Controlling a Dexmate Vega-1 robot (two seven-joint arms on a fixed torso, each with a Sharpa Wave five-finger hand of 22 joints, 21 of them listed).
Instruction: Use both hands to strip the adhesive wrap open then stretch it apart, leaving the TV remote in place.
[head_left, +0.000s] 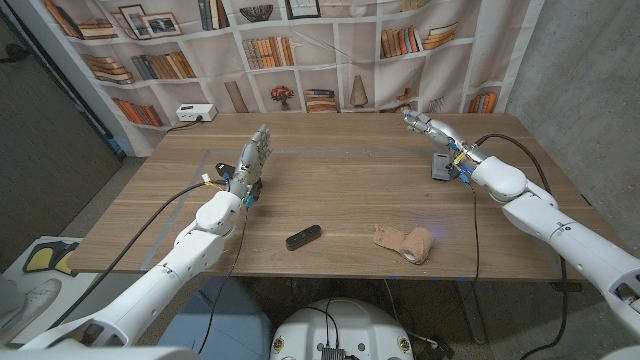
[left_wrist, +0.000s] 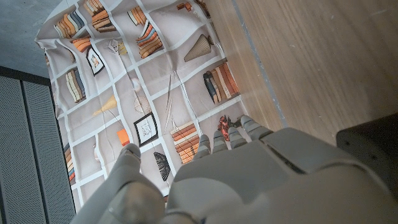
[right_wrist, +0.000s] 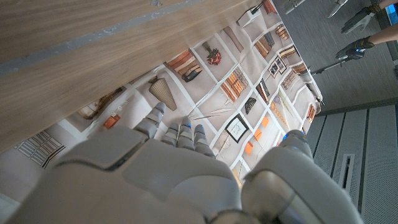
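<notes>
— Near the table's front edge, right of centre: tan roll of adhesive wrap (head_left: 408, 242), loose tail trailing left. Looks soft, light, clingy; best pinched at the tail end and the roll body.

— Just left of it, apart: small black TV remote (head_left: 304, 238). To be left alone.

— Well back: left hand (head_left: 250, 162) and right hand (head_left: 428, 126), fingers extended, holding nothing.

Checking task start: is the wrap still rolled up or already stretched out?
Mostly rolled: the wrap lies as a roll on the table with a short loose tail, right of the remote; neither hand touches it.
</notes>
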